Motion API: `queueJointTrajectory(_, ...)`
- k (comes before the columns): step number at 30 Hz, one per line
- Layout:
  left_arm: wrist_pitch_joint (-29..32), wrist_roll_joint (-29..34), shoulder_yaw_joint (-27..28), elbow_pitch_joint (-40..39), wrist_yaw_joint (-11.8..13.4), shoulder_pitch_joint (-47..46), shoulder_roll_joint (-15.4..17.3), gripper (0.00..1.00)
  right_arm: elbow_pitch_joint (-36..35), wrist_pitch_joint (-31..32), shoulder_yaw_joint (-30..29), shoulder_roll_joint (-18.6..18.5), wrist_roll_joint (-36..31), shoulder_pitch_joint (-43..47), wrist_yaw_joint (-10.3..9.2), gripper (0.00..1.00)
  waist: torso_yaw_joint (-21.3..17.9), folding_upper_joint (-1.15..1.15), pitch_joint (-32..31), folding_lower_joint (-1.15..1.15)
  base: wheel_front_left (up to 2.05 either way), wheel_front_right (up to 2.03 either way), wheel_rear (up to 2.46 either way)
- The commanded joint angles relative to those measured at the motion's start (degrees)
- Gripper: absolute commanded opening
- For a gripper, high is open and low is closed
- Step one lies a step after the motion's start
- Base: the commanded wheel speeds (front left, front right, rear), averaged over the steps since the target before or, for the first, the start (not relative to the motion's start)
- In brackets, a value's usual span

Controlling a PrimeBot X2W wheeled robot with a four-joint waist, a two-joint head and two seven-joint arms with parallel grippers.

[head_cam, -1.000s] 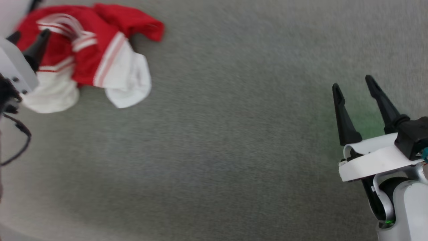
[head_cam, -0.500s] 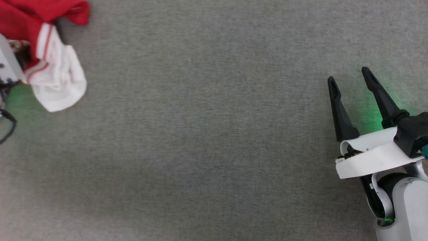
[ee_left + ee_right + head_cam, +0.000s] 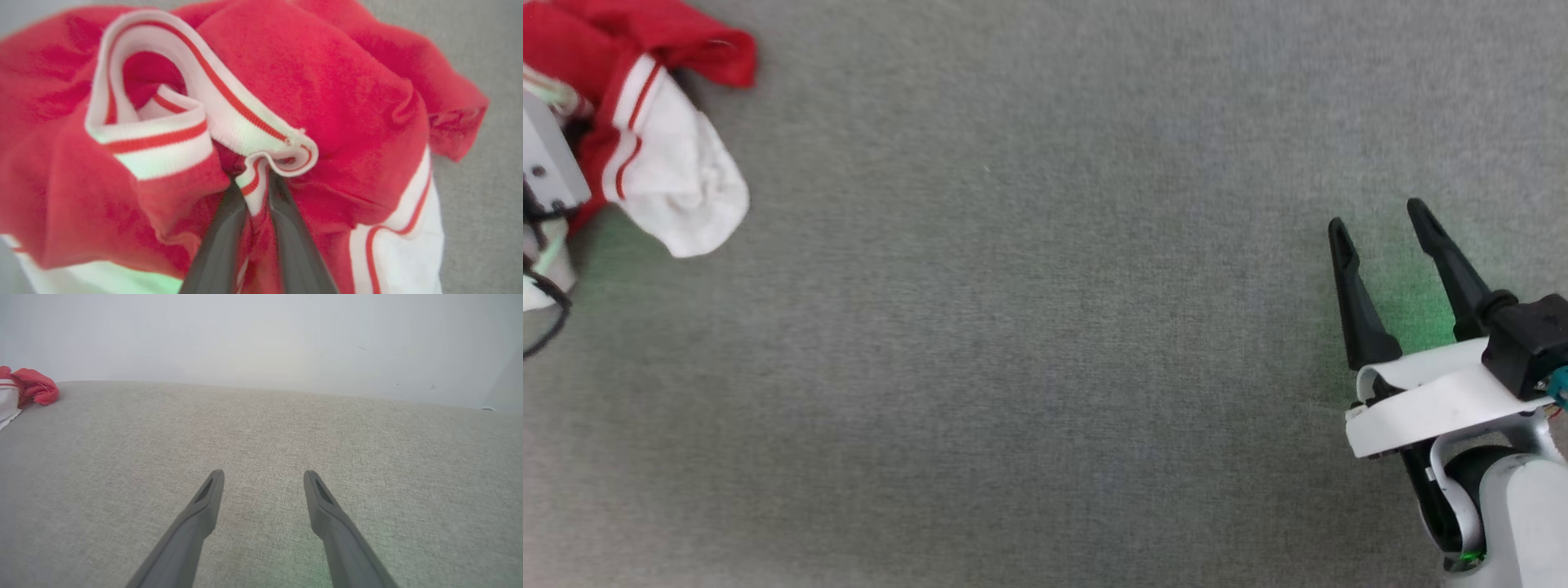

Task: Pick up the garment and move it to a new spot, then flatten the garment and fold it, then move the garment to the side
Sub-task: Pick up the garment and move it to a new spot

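The grey woven surface point(image 3: 1045, 351) stretches far to the right of the garment, and a pale wall point(image 3: 261, 335) rises beyond it. The garment point(image 3: 670, 180) lies crumpled on this surface, with red folds bunched over a white hem panel. Well to the right of the garment, with only bare cloth between them, the right gripper point(image 3: 1378, 216) has its fingers spread apart and holds nothing. A green glow tints the surface under it. The left gripper point(image 3: 254, 183) sits in the middle of the garment, its fingers drawn close and pinching a fold of striped trim point(image 3: 253, 192). A black cable point(image 3: 547, 327) loops just below the garment.
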Motion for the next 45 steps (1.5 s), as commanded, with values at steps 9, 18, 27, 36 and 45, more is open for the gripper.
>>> queueJointTrajectory(9, -5.8, 2.5, -4.8, -5.4, -0.8, -3.2, 3.4, 0.00, 2.7, -1.1, -0.8, 1.2, 1.3, 3.7, -0.02, 1.00, 4.2, 0.00, -11.9, 0.00, 0.00, 0.00, 0.00)
queueJointTrajectory(18, -3.8, 1.4, -9.2, -19.0, -0.9, -2.6, 6.9, 0.00, 4.9, -2.1, -1.5, 2.3, 2.5, 6.7, -0.02, 1.00, 5.5, 0.00, -20.1, 0.00, 0.00, 0.00, 0.00)
queueJointTrajectory(27, 4.2, -0.7, -9.9, -35.9, 0.6, -0.1, 9.1, 0.00, 5.5, -3.0, -2.7, 2.9, 2.8, 7.7, -0.02, 1.00, 4.0, 0.00, -23.7, 0.00, 0.00, 0.00, 0.00)
queueJointTrajectory(36, 11.4, -4.0, -9.5, -51.1, 4.9, 4.6, 9.5, 0.00, 6.4, -3.7, -7.1, 3.2, 1.9, 8.0, -0.02, 1.00, -1.3, 0.00, -24.3, 0.00, 0.00, 0.00, 0.00)
queueJointTrajectory(45, 16.0, -4.8, -12.2, -61.6, 7.8, 7.4, 7.4, 0.00, 7.0, -4.9, -14.7, 3.3, 1.3, 8.8, -0.02, 1.00, -8.3, 0.00, -23.4, 0.00, 0.00, 0.00, 0.00)
